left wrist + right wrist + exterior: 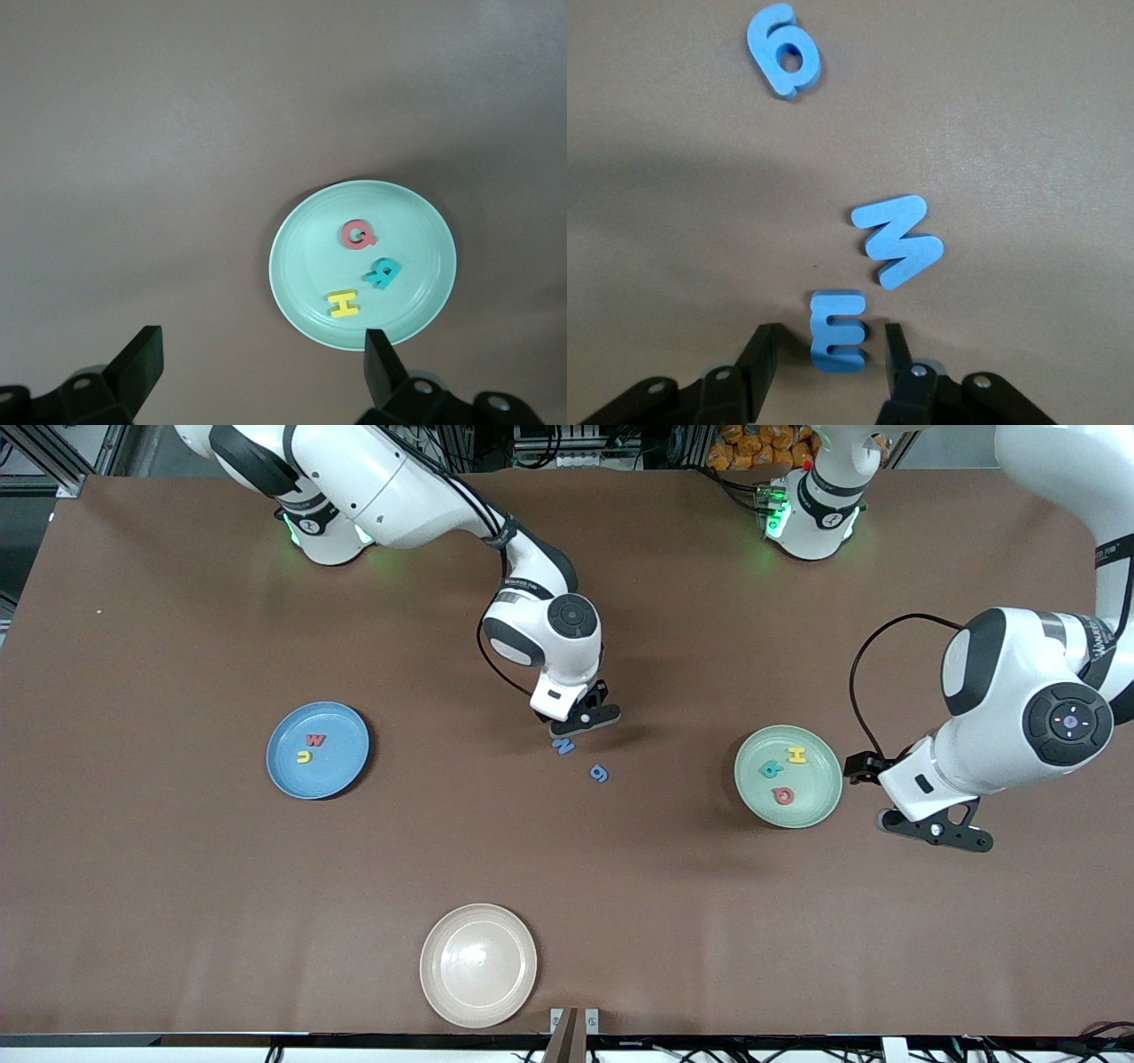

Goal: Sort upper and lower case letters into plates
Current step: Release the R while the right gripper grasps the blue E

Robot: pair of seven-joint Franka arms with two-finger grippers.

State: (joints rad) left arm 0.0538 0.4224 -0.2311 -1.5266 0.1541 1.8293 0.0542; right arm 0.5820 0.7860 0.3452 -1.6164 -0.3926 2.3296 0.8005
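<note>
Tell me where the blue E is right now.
The blue E lies on the table mid-way between the two plates, between the right gripper's fingers, with the blue N beside it.

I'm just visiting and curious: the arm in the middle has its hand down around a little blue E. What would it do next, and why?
Probably finish closing and lift. The right hand sits low on the table with a finger on each side of the blue E, small gaps still showing. E is a capital, so it likely goes to the green plate holding H, R and Q.

Letter N (563,746) lies beside letter g (599,773) (between the plates (292,775))
</note>
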